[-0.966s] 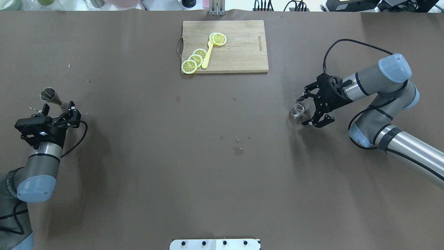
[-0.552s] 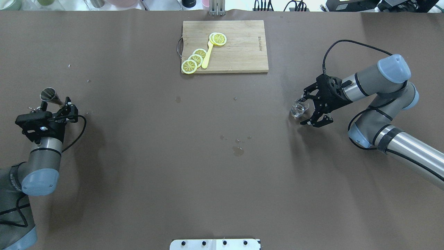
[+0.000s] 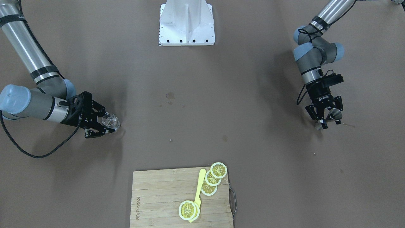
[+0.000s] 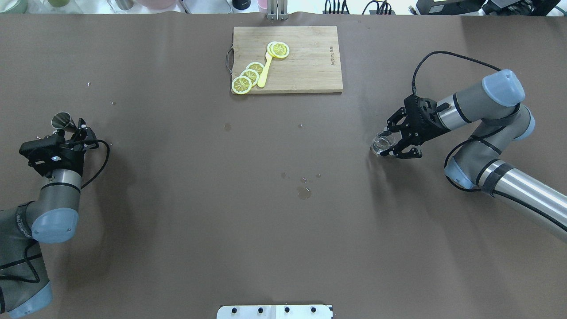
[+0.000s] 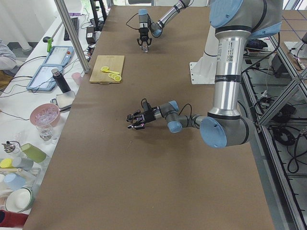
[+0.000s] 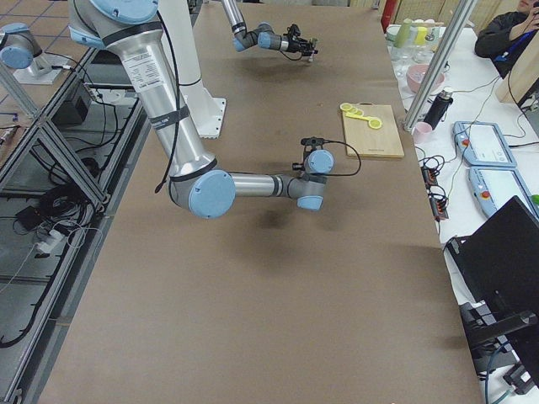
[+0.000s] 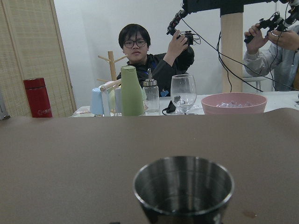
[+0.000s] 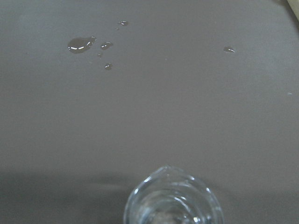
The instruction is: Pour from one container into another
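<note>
Brown surface [image 4: 177, 221], yellow fruit
Pale wood-grain board [image 4: 305, 66]; yellow lemon slices [image 4: 242, 84]; glass [image 4: 380, 144] clear; metal cup [image 4: 60, 119] silver; left pincer [image 4: 82, 130] and right pincer [image 4: 387, 142] black.

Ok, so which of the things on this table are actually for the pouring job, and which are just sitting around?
For the job:
metal jigger
small glass

Just lying about:
cutting board
lemon slices
yellow utensil
spilled drops

Shiny metal jigger [image 7: 183, 186]; clear glass cup [image 8: 172, 200]; matt table cover [image 4: 283, 248].
</note>
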### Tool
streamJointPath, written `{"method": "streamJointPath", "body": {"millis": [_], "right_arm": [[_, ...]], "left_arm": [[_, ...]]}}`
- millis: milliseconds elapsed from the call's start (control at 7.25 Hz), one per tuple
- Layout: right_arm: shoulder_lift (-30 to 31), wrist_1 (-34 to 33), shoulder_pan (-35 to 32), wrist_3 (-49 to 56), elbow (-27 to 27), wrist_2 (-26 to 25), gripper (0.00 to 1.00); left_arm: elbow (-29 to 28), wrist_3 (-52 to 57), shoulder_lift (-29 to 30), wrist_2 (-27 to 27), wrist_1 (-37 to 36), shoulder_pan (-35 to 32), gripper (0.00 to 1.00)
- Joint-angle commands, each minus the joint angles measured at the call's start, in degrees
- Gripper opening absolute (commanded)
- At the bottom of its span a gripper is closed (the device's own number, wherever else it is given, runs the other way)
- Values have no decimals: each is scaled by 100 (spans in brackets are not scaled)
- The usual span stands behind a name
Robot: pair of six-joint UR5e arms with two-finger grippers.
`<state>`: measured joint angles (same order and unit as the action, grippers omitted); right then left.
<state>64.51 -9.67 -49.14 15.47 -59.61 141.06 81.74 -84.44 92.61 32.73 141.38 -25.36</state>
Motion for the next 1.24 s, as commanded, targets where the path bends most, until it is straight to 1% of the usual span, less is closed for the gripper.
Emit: {"method": "streamJointPath", "body": {"millis": [0, 138, 276, 414, 690, 828, 966, 1103], "right_arm": [[1, 9, -16, 0, -6, 1, 33], [1, 0, -34, 0, -24, 1, 22], [1, 0, -95, 0, -50, 9, 6], [1, 0, -156, 0, -76, 18, 0], [-8, 0, -314, 61, -181, 27, 0], [-34, -35, -428, 35, -252, 36, 0], [-104, -61, -517, -8, -287, 36, 0], [-87, -253, -613, -35, -549, 44, 0]], "left_arm": [[8, -143, 37, 5, -5, -4, 0], [26, -117, 38, -12, -14, -4, 0], [87, -99, 116, -12, -14, -73, 0], [87, 101, 317, -21, 30, -126, 0], [227, 863, 852, -56, 118, -171, 0], [245, 1424, 1220, 14, 353, -171, 0], [246, 2378, 1476, 362, 616, -179, 0], [246, 3493, 1888, 427, 654, -327, 0]]}}
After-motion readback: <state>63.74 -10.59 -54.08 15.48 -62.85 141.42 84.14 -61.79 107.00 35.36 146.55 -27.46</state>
